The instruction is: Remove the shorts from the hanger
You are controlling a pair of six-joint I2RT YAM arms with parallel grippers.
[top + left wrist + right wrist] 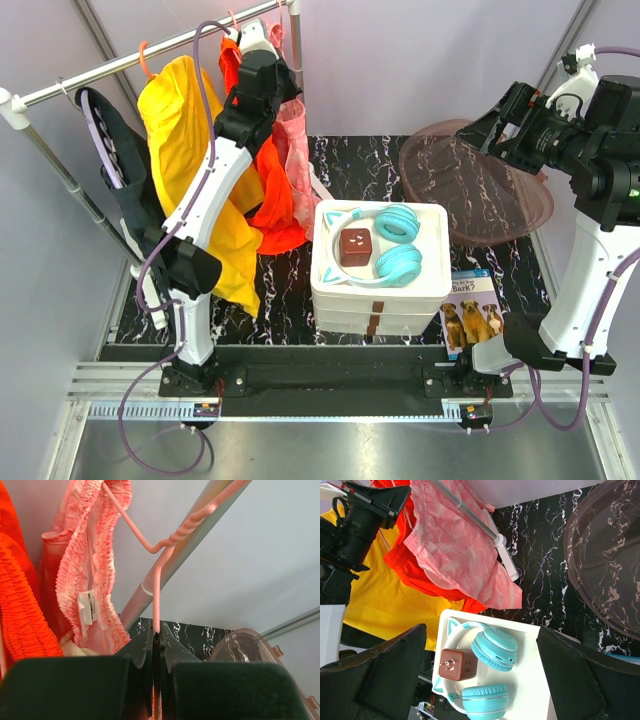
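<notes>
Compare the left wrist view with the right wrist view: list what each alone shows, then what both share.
Left wrist only: the closed grip of the left gripper on the thin pink wire hanger, and a white care label. Right wrist only: teal cat-ear headphones, a brown cube adapter, a yellow garment. Both: the pink crinkled shorts, the orange ruffled garment, the silver metal rail, the black marbled tabletop.

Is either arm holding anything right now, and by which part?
The left gripper pinches the pink hanger by a straight stretch of wire below its twisted neck. The right gripper is open and holds nothing.
</notes>
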